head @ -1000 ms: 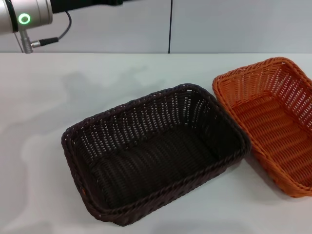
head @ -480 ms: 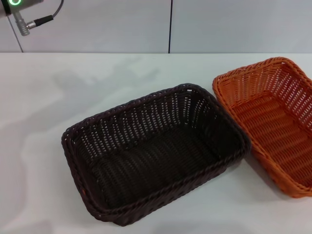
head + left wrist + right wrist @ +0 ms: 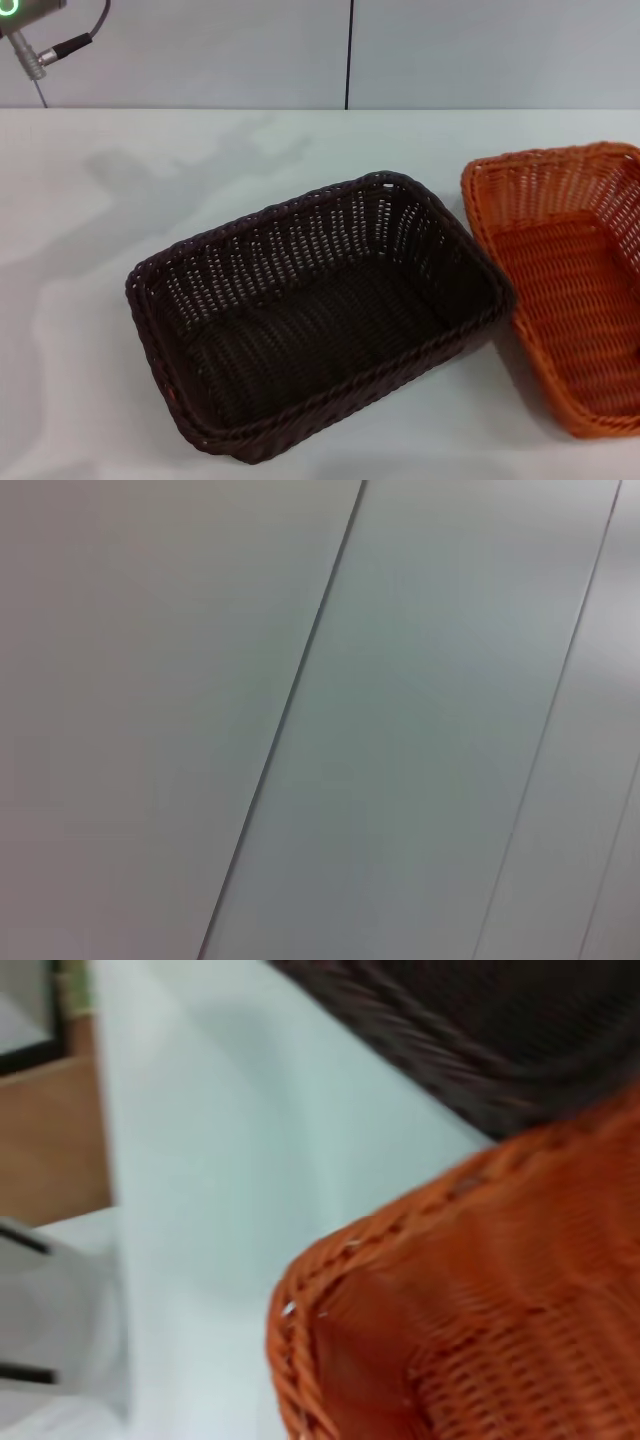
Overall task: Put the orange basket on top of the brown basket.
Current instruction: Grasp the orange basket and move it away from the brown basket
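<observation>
Shifted and turned since a second ago, the orange basket (image 3: 570,290) now lies farther toward the right edge of the head view, its far rim squarer to the wall. Neither claw shows, so whether either is spread or pressed together cannot be told. The right wrist view looks close onto the orange basket's braided corner (image 3: 400,1260), with the brown basket (image 3: 480,1030) beyond it. Only a bit of the left arm (image 3: 30,20) shows at the top left corner, higher than before; its wrist view shows only grey wall panels (image 3: 420,720). The brown basket (image 3: 310,310) sits empty mid-table, beside the orange one. Both rest on the white table (image 3: 150,170). The orange basket's right side is cut off.
</observation>
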`<state>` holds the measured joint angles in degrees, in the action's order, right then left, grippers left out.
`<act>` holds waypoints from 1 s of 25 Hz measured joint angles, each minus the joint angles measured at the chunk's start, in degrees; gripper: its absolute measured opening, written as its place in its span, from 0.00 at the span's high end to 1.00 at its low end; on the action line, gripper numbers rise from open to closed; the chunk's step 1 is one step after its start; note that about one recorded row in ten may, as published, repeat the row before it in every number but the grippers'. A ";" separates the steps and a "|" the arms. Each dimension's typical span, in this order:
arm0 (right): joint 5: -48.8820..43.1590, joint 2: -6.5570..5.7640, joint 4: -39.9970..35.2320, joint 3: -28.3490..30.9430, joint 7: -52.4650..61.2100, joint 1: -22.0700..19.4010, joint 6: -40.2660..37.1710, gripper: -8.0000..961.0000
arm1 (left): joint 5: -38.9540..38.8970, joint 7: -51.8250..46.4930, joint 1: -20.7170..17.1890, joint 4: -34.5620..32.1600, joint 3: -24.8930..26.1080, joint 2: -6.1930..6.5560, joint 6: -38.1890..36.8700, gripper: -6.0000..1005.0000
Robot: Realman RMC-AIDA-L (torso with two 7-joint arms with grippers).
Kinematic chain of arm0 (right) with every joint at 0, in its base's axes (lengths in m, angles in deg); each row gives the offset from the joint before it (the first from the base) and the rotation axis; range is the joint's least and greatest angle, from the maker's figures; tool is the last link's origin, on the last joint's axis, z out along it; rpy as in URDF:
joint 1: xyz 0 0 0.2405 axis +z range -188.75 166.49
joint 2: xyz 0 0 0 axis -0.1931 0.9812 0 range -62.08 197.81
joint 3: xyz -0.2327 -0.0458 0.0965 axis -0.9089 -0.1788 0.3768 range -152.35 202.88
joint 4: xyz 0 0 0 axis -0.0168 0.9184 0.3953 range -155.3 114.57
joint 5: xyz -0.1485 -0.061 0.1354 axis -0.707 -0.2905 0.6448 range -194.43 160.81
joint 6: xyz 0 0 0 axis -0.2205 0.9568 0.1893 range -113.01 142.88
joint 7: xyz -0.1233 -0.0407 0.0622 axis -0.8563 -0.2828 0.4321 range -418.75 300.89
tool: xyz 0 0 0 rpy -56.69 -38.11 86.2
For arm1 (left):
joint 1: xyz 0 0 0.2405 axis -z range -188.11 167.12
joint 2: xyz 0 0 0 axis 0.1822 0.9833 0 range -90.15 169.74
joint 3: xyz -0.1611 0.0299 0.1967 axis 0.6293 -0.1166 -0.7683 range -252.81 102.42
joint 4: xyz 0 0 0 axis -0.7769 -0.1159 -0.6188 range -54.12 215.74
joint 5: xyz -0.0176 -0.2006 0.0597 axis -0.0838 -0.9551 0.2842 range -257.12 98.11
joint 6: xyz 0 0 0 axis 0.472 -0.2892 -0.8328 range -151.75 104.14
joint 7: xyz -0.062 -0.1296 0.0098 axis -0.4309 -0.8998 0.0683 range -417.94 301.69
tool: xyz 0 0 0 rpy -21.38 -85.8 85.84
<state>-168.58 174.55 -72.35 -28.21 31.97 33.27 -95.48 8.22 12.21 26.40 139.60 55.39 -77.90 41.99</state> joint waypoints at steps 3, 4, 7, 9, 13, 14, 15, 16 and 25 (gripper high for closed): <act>0.83 1.05 1.22 -2.36 -0.28 0.75 -1.11 0.48 | 0.00 0.00 0.00 0.00 0.00 0.00 0.00 0.14; 1.49 1.43 1.74 -3.38 -0.42 0.95 -1.47 0.48 | 0.00 -0.05 -0.12 -0.03 0.12 0.00 0.00 0.14; 3.43 2.21 2.85 -5.44 -0.62 1.56 -2.46 0.49 | -0.03 -0.06 -0.18 -0.15 0.48 0.04 -0.06 0.14; 5.01 2.88 3.17 -6.95 -0.64 1.92 -3.36 0.49 | -0.11 0.07 -0.04 -0.59 0.55 0.23 -0.18 0.14; 8.34 4.21 3.14 -10.30 -0.69 2.97 -6.29 0.49 | -0.11 0.23 0.26 -1.29 0.55 0.35 -0.87 0.14; 8.34 4.21 3.14 -10.30 -0.69 2.97 -6.29 0.49 | -0.11 0.25 0.30 -1.40 0.55 0.35 -1.07 0.14; 8.54 4.50 3.08 -10.56 -0.75 3.32 -7.05 0.49 | -0.11 0.26 0.34 -1.44 0.55 0.37 -1.17 0.14; 8.68 4.79 3.02 -10.77 -0.83 3.75 -7.87 0.49 | -0.11 0.26 0.34 -1.44 0.55 0.37 -1.17 0.14; 8.32 1.34 -3.07 1.34 -1.37 3.51 -5.74 0.49 | -0.37 0.31 -0.56 -1.46 0.64 0.46 -1.29 0.14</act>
<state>-160.25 175.89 -75.42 -26.87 30.60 36.78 -101.22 7.85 12.51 25.84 138.14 56.03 -77.44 40.70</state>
